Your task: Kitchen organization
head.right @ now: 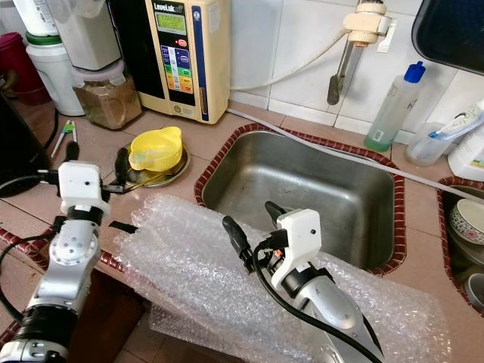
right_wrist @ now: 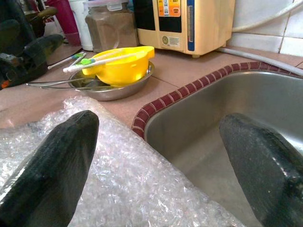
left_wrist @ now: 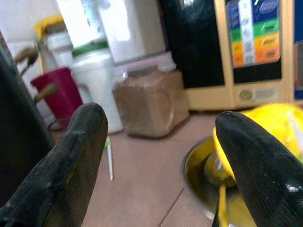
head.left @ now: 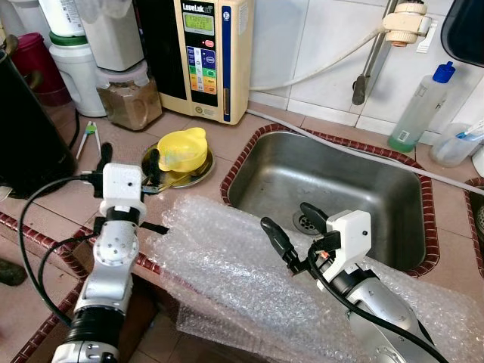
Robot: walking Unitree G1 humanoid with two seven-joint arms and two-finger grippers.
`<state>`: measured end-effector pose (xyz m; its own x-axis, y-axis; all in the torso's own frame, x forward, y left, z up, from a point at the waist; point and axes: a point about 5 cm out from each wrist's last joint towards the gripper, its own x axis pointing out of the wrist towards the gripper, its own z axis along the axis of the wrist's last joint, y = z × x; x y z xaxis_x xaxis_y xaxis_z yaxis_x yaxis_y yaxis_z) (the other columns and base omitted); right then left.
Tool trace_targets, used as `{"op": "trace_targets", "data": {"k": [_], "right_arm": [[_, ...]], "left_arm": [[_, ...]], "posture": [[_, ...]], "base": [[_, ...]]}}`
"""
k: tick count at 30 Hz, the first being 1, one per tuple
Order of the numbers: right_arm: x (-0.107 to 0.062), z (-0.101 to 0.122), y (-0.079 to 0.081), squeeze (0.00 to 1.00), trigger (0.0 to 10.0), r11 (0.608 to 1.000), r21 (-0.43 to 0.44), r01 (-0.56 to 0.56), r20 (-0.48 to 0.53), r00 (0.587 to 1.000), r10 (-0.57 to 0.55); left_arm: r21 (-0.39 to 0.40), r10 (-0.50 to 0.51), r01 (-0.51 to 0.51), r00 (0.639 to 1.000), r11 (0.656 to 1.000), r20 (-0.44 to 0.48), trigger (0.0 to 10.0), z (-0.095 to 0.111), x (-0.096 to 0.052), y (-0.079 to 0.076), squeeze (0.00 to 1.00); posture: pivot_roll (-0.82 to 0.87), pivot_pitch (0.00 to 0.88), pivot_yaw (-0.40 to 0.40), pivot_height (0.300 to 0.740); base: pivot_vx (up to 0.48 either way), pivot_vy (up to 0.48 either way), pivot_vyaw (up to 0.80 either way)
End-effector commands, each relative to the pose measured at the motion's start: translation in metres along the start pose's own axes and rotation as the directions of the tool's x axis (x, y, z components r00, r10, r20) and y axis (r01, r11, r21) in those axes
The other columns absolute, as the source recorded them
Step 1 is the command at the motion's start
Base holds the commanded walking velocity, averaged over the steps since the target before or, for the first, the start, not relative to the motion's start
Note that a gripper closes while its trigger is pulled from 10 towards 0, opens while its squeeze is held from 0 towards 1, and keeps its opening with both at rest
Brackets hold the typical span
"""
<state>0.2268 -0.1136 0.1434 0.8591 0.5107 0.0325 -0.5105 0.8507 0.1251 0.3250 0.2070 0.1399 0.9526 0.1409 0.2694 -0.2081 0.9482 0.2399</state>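
Observation:
A yellow bowl [head.left: 181, 149] sits in a shallow steel dish [head.left: 203, 172] on the tiled counter, left of the steel sink [head.left: 340, 189]. In the right wrist view a pair of training chopsticks lies across the yellow bowl [right_wrist: 120, 66]. A sheet of bubble wrap [head.left: 219, 265] drapes over the counter's front edge. My left gripper [head.left: 130, 155] is open just left of the dish, its fingers [left_wrist: 71, 156] empty and the yellow bowl [left_wrist: 279, 127] beside one of them. My right gripper [head.left: 286, 215] is open above the bubble wrap at the sink's front rim, holding nothing.
A cream water ionizer [head.left: 204, 57] and a jar of brown powder [head.left: 132, 102] stand against the back wall, with white containers to their left. A green bottle with a blue cap [head.left: 420, 110] stands behind the sink. A dark appliance [head.left: 23, 136] occupies the far left.

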Motion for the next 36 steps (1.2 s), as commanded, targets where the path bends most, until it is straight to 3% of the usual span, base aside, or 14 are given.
{"op": "trace_targets", "data": {"k": [1, 3, 10, 13, 14, 15, 16, 24, 27, 30, 36], "right_arm": [[-0.002, 0.001, 0.001, 0.00, 10.0, 1.000, 0.003, -0.013, 0.002, 1.000, 0.013], [-0.002, 0.001, 0.001, 0.00, 10.0, 1.000, 0.008, -0.018, -0.001, 1.000, 0.018], [-0.002, 0.001, 0.002, 0.00, 10.0, 1.000, 0.009, -0.028, -0.004, 1.000, 0.028], [-0.002, 0.000, 0.003, 0.00, 10.0, 0.999, 0.007, -0.036, -0.005, 0.999, 0.036], [-0.002, 0.000, 0.004, 0.00, 10.0, 0.999, 0.007, -0.038, -0.006, 0.999, 0.038], [-0.002, 0.000, 0.004, 0.00, 10.0, 0.999, 0.007, -0.038, -0.006, 0.999, 0.038], [-0.003, -0.001, 0.005, 0.00, 10.0, 0.999, 0.014, -0.047, -0.008, 0.999, 0.047], [-0.002, -0.001, 0.005, 0.00, 10.0, 0.999, 0.011, -0.050, -0.006, 0.999, 0.050], [-0.002, 0.000, 0.005, 0.00, 10.0, 0.999, 0.008, -0.051, -0.003, 0.999, 0.051], [-0.002, 0.002, 0.005, 0.00, 10.0, 0.998, 0.029, -0.056, 0.016, 0.998, 0.055], [-0.001, 0.003, 0.003, 0.00, 10.0, 0.999, -0.020, -0.035, 0.013, 0.999, 0.036]], "left_arm": [[0.006, -0.014, 0.015, 0.997, 1.000, -0.074, 10.0, -0.011, -0.003, 0.000, 0.00], [-0.038, -0.050, 0.046, 0.989, 0.998, -0.137, 10.0, -0.021, -0.010, -0.005, 0.00], [-0.027, -0.058, 0.055, 0.990, 0.998, -0.129, 10.0, -0.020, -0.015, -0.006, 0.00], [-0.009, -0.015, 0.015, 0.999, 1.000, -0.044, 10.0, -0.006, -0.015, 0.003, 0.00], [-0.007, -0.004, 0.004, 0.999, 1.000, -0.038, 10.0, -0.004, -0.015, 0.005, 0.71], [-0.007, -0.004, 0.004, 0.999, 1.000, -0.038, 10.0, -0.004, -0.015, 0.005, 0.71], [-0.017, -0.002, 0.002, 1.000, 1.000, -0.031, 10.0, -0.003, -0.015, 0.007, 1.00], [-0.017, 0.022, -0.022, 0.999, 1.000, -0.025, 10.0, 0.000, -0.013, 0.010, 1.00], [-0.015, 0.022, -0.022, 0.999, 1.000, 0.034, 10.0, 0.013, -0.010, 0.010, 1.00], [-0.005, -0.028, 0.029, 0.993, 1.000, 0.111, 10.0, 0.027, -0.010, 0.003, 1.00], [-0.021, -0.147, 0.153, 0.972, 0.988, 0.185, 10.0, 0.037, -0.016, -0.017, 1.00]], "posture": [[-0.07, 0.020, -0.007, 0.740], [-0.07, 0.021, -0.008, 0.740], [-0.07, 0.021, -0.008, 0.740], [-0.07, 0.021, -0.006, 0.740], [-0.07, 0.021, -0.006, 0.740], [-0.07, 0.021, -0.006, 0.740], [-0.07, 0.022, -0.007, 0.740], [-0.07, 0.021, -0.008, 0.740], [-0.07, 0.021, -0.008, 0.740], [-0.07, 0.021, -0.008, 0.740], [-0.06, 0.028, -0.011, 0.740]], "base": [[0.000, 0.000, 0.00], [0.000, 0.000, 0.00], [0.000, 0.000, 0.00], [0.000, 0.000, 0.00], [0.000, 0.000, 0.00], [0.000, 0.000, 0.00], [0.000, 0.000, 0.00], [0.000, 0.000, 0.00], [0.000, 0.000, 0.00], [0.000, 0.000, 0.00], [0.000, 0.000, 0.00]]}}
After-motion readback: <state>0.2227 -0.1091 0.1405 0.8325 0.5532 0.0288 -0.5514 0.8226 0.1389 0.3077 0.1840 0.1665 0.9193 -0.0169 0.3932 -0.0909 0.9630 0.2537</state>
